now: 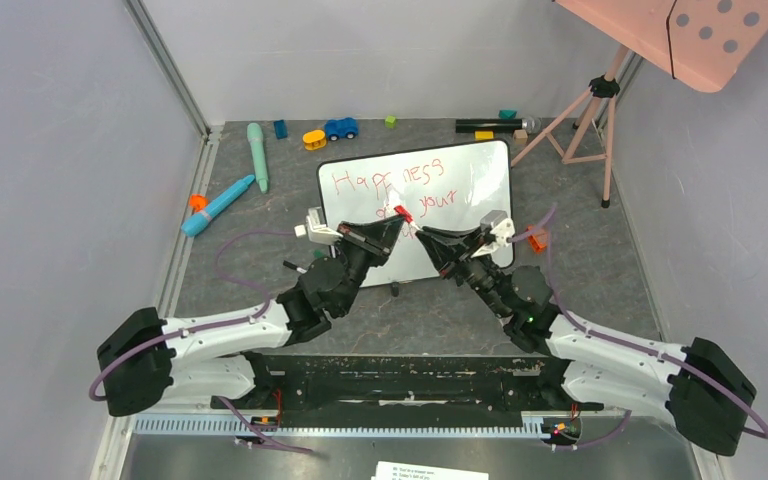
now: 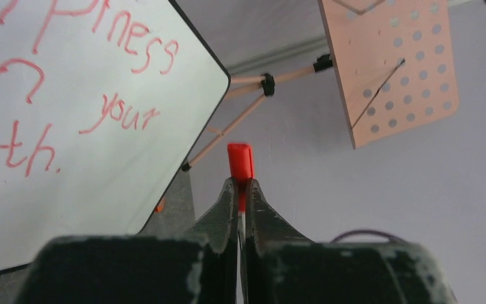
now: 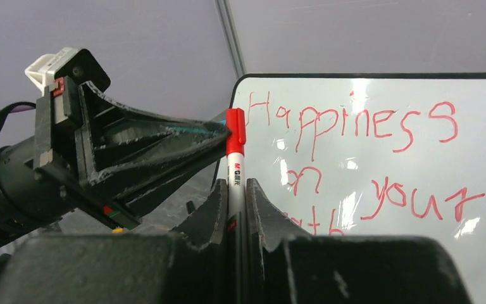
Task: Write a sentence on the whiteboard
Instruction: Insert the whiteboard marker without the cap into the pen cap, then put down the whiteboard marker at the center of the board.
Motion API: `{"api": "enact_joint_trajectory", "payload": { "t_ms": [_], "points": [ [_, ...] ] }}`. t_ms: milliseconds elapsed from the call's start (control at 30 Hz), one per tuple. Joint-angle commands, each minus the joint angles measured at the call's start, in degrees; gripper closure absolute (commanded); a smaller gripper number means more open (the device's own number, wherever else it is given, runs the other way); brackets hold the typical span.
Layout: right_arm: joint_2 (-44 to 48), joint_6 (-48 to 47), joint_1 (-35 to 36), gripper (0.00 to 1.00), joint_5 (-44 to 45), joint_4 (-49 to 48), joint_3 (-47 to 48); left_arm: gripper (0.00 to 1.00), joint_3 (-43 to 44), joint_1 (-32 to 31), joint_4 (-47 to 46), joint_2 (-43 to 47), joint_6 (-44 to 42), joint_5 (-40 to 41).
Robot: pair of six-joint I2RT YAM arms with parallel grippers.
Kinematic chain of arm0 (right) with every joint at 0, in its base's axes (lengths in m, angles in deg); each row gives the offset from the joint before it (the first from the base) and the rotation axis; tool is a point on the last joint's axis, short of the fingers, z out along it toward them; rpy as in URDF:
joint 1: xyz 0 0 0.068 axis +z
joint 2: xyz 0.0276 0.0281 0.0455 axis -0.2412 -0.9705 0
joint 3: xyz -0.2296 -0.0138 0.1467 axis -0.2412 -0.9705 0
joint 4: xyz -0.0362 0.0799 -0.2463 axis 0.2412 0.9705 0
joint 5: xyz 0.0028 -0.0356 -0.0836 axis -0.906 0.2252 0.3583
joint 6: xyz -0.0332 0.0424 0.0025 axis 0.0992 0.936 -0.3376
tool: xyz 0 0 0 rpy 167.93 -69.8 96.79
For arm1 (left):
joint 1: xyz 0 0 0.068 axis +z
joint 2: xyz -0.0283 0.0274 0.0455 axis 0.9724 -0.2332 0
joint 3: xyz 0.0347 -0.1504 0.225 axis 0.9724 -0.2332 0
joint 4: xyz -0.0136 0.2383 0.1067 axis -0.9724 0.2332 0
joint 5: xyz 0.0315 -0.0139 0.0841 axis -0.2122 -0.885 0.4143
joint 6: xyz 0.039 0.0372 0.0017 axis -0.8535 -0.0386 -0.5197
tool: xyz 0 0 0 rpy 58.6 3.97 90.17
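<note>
The whiteboard [image 1: 460, 170] lies on the grey table, also in the left wrist view [image 2: 69, 158] and the right wrist view [image 3: 386, 158]. The sentence [image 1: 390, 180] is in red: "Happiness" on top, "on your" under it, "path." below [image 2: 19, 152]; it also shows in the right wrist view [image 3: 354, 123]. My right gripper [image 1: 422, 232] [image 3: 235, 187] is shut on a white marker [image 3: 235, 177]. My left gripper [image 1: 398, 222] [image 2: 242, 187] is shut on the marker's red cap [image 3: 235, 130] [image 2: 240, 161]. Both meet tip to tip above the board's near half.
A pink dotted panel [image 1: 700, 35] [image 2: 392, 63] on a tripod [image 1: 585, 120] stands back right. Toys line the back edge: a teal pen [image 1: 257, 155], a blue pen [image 1: 218, 205], a yellow piece [image 1: 314, 139], a blue car [image 1: 341, 128], a black marker [image 1: 490, 126]. An orange piece [image 1: 537, 240] lies right of the board.
</note>
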Motion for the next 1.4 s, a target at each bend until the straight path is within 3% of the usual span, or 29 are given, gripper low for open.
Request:
{"api": "enact_joint_trajectory", "payload": {
  "t_ms": [0,67,100,200,333,400,500,700,933,1200,1300,1367],
  "points": [
    [1.7,11.9,-4.7,1.00,-6.5,1.4,-0.1,0.98,-1.6,-7.2,2.9,-0.4,-3.7,-23.7],
    [3.0,12.6,-5.4,1.00,-7.7,3.5,0.1,0.97,-2.4,-7.1,5.1,0.9,-2.6,-22.5],
    [3.7,12.0,-5.4,1.00,-7.4,5.6,0.4,0.84,-3.0,-7.1,6.1,1.9,-2.6,-21.4],
    [6.9,9.5,-5.8,1.00,-5.8,13.1,0.6,0.60,-3.5,-5.8,13.9,7.3,-3.3,-18.6],
    [12.0,8.4,-7.9,1.00,-5.9,25.3,0.1,0.50,1.8,-1.0,38.0,13.5,-7.3,-19.6],
    [14.7,8.2,-8.8,1.00,-7.4,30.8,-0.6,0.39,1.8,1.7,44.2,17.3,-9.0,-20.4],
    [17.0,9.9,-9.3,1.00,-11.7,36.6,-2.6,0.32,1.9,5.0,51.7,22.4,-12.4,-20.4],
    [12.1,12.4,-9.4,1.00,-24.8,41.4,-6.4,0.28,6.1,10.0,63.8,25.5,-21.2,-18.5],
    [8.4,13.8,-9.5,1.00,-24.3,38.1,-10.1,0.26,7.1,10.5,67.7,27.1,-27.8,-9.6],
    [2.4,13.9,-9.4,0.99,-22.0,32.1,-11.5,0.24,0.0,10.5,62.6,38.6,-33.5,-4.9],
    [1.0,13.3,-9.5,0.92,-19.9,31.6,-10.9,0.20,-1.4,10.5,62.0,40.3,-34.6,-2.6],
    [0.8,13.0,-9.4,0.75,-18.6,31.8,-10.5,0.16,-1.8,10.5,61.4,40.1,-35.7,-2.3]
  ]
}}
